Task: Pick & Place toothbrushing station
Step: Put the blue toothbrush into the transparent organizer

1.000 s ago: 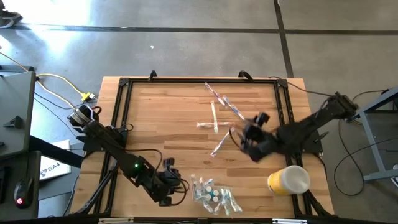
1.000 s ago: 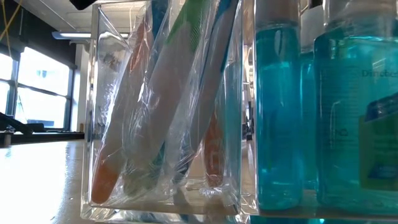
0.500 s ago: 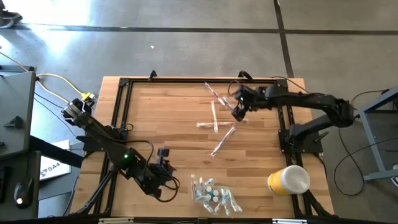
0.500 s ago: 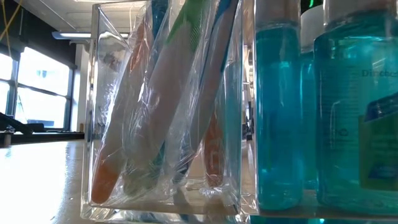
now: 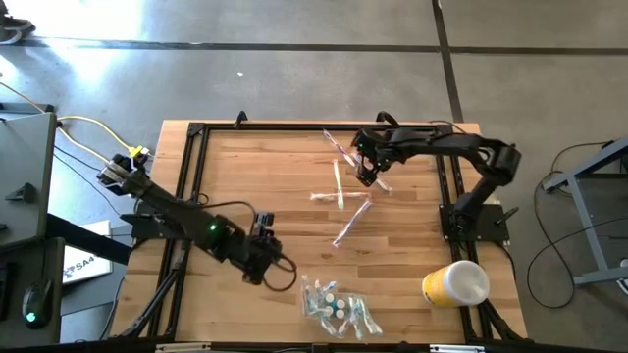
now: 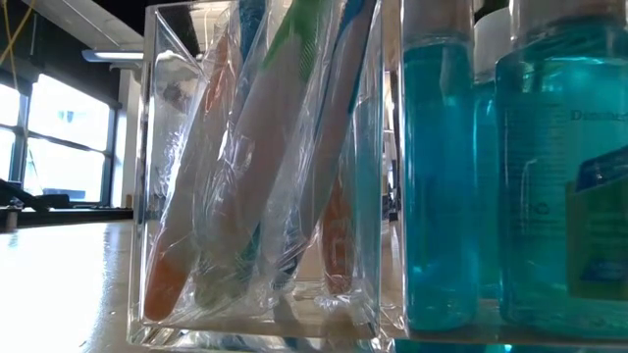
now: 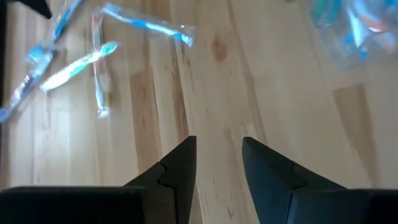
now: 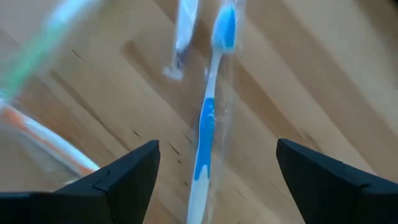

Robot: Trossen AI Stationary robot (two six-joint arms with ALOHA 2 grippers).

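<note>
The wooden desk (image 5: 255, 186) sits on a grey concrete floor, framed by a black rail. At its near edge I have the clear holder (image 5: 334, 304), already stocked with wrapped toothbrushes and blue bottles; a yellow cup (image 5: 454, 283) lies to the right of it. Several wrapped toothbrushes are still loose on the far middle of the desk.

My right gripper (image 8: 214, 168) is over the far right part of that scatter with its jaws spread wide and nothing between them. Directly below it lies the blue toothbrush (image 8: 208, 134), and its long axis runs straight through the gap between the jaws, head pointing away from the wrist. That is the relation I care about: the jaws straddle the handle crosswise, so I judge a straight descent should bracket it.

My left gripper (image 7: 216, 168) waits near the holder, partly open, holding nothing, well apart from the loose brushes. The right arm is clearly nearer.
</note>
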